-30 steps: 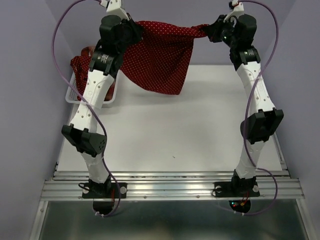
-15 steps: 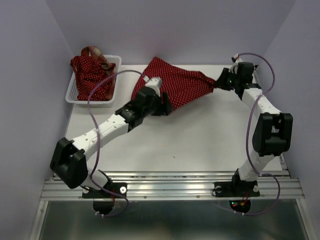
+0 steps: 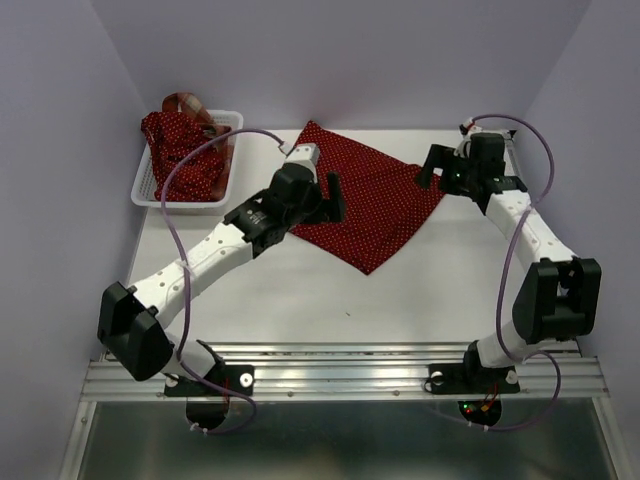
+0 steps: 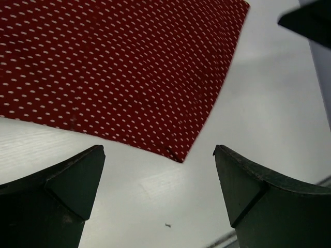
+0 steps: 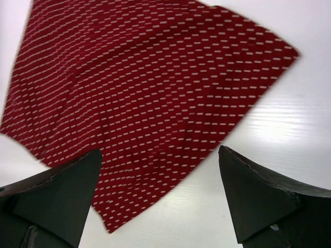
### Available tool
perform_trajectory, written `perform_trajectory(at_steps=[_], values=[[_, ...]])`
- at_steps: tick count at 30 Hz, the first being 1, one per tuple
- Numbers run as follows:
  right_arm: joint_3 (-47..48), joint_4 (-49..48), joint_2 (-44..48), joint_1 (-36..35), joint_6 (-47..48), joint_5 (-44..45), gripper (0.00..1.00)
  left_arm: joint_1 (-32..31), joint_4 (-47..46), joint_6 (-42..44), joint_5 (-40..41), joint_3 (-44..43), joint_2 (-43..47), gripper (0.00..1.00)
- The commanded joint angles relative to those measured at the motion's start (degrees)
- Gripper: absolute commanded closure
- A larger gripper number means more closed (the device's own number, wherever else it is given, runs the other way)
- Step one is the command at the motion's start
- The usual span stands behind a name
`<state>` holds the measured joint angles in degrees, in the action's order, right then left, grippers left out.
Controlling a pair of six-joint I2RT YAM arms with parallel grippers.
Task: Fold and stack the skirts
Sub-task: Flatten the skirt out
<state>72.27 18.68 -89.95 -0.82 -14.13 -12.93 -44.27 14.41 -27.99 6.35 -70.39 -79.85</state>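
Progress: early, by my read. Nothing is folded and there's no stack yet.

At the far left corner of the white table (image 3: pixel 300 290) sits the white plastic lattice basket (image 3: pixel 150 188), rigid with an open grid. A crumpled dark red polka-dot cloth skirt (image 3: pixel 180 150) is heaped in it and spills over the rim. A bit of red-and-cream plaid skirt (image 3: pixel 186 101) pokes up behind that. Both of those are left to do.

The left gripper (image 3: pixel 325 198) hangs over the left edge of the spread dark red polka-dot skirt (image 3: pixel 375 205). My left wrist view shows its fingers wide apart with nothing between them (image 4: pixel 159 155), and only cloth and tabletop below.

The spread skirt (image 4: pixel 119 67) lies flat on the far half of the table, right of centre. One corner is near the far edge and another points toward the table's middle. It's thin matte fabric with tiny white dots in neat rows. The shape is roughly a trapezoid with faint pleat lines (image 5: pixel 150 93) and hardly any wrinkles. It looks limp and easy to crease, so I'd say it's ready for a first fold.

The right gripper (image 3: pixel 437 170) is at the skirt's right corner, also wide open and empty (image 5: pixel 160 155).

The table surface is smooth and faintly ribbed.
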Motion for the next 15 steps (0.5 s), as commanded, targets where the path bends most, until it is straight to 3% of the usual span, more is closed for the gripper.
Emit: perform_trajectory(at_steps=[1, 7, 9, 15], values=[[-2.57, 1.19, 3.02, -7.25, -1.95, -0.15, 0.00, 9.98, 0.10, -2.24, 4.11, -1.16, -3.46, 0.01], [-5.82, 3.21, -0.04, -23.86, -6.43, 0.97, 0.00, 18.60, 2.98, -4.18, 4.19, -6.68, -12.95, 0.01], [-8.54, 3.03, -0.31, -28.16, -10.21, 6.76, 0.00, 20.53, 3.78, -4.70, 5.17, -7.66, -15.32, 0.01], [-11.18, 9.18, 0.65, -32.93, -15.66, 20.39, 0.00, 24.14, 2.02, -5.76, 2.53, -6.16, -19.89, 0.01]])
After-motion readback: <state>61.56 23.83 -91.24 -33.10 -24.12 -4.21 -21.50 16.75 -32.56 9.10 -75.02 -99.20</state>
